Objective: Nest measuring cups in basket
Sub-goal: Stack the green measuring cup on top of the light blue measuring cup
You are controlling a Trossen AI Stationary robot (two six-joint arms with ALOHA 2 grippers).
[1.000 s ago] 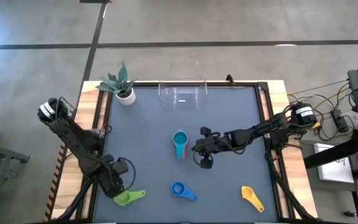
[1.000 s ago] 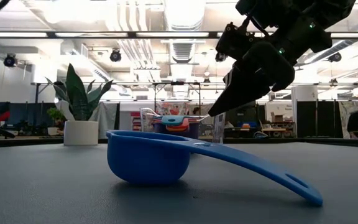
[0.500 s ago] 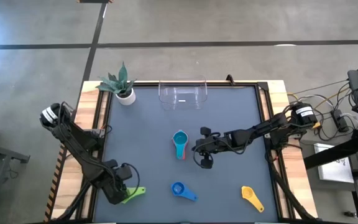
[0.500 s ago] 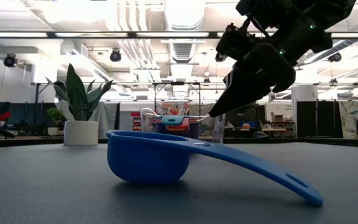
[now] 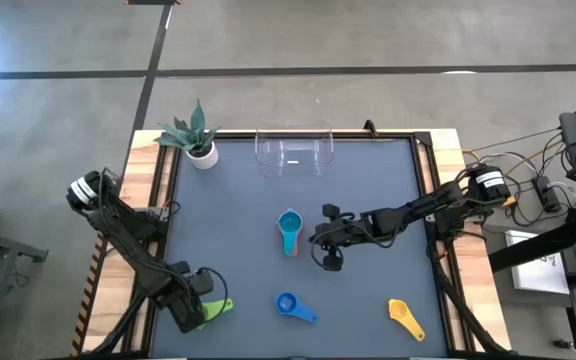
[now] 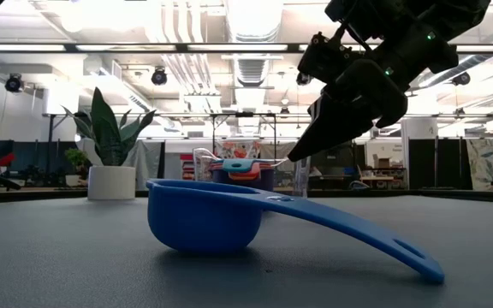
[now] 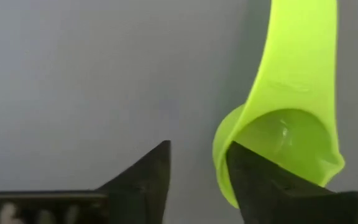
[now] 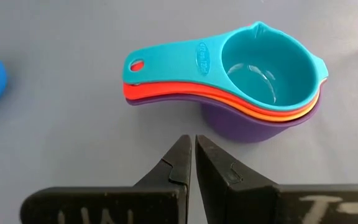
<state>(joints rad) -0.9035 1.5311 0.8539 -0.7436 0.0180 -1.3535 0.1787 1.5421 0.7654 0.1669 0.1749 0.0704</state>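
My left hand [image 7: 197, 165] sits low at the near left corner of the dark grey matte tabletop [image 5: 368, 180], fingers parted by a narrow gap, one fingertip [image 7: 253, 174] touching the rim of the glossy lime-green plastic measuring cup [image 7: 278, 143]; nothing is grasped between them. From above, that cup [image 5: 214, 310] lies flat with its short handle pointing toward the table's middle.

My right hand [image 8: 192, 155] hovers above the tabletop near its centre, fingers nearly touching with only a slit between them, holding nothing. Just beyond its tips is a nested stack of smooth scoop-shaped cups: a teal cup [image 8: 260, 65] on top, with a small pour spout and a hole in its flat handle, over a red one [image 8: 166, 91], an orange rim [image 8: 272, 112] and a purple bowl [image 8: 241, 127] at the bottom. From above the stack [image 5: 289, 230] stands just left of this hand.

A shiny blue plastic cup [image 5: 288, 304] lies on the near side, its handle sloping down to the surface in the low view. A yellow cup [image 5: 403, 315] lies near the right corner. The clear rounded plastic basket [image 5: 294, 150] stands at the far edge, well apart from every cup, beside a small white pot with a spiky green plant [image 5: 198, 140]
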